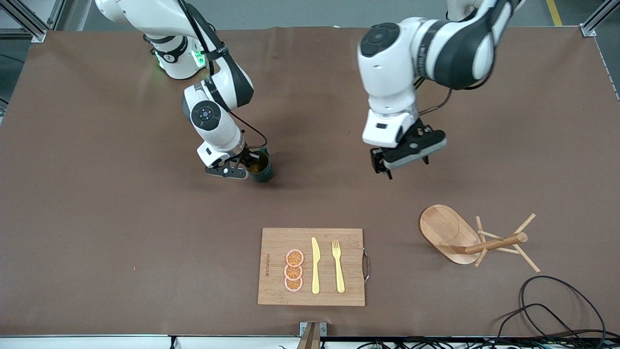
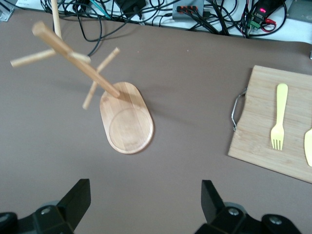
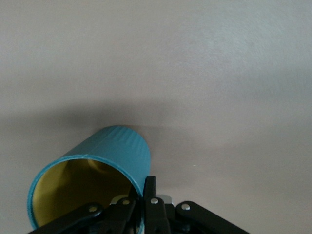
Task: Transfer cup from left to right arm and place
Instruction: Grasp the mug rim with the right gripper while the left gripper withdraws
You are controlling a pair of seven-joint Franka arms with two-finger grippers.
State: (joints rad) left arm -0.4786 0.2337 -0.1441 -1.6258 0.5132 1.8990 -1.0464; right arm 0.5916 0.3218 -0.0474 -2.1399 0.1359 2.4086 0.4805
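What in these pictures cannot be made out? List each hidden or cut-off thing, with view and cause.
- Cup handle: unseen in the front and right wrist views; the right gripper, shut on the rim, covers part of the cup.
- Cup base: whether it touches the table is unclear in both views.
- Board: cut off by the left wrist view's edge.
- Left gripper: open; all but its fingers is cut off there.

The brown counter (image 1: 97, 218) carries a wooden cutting board (image 1: 276, 291), an upright wooden peg rack (image 1: 465, 240), and black cables (image 1: 557, 310) at its near edge.
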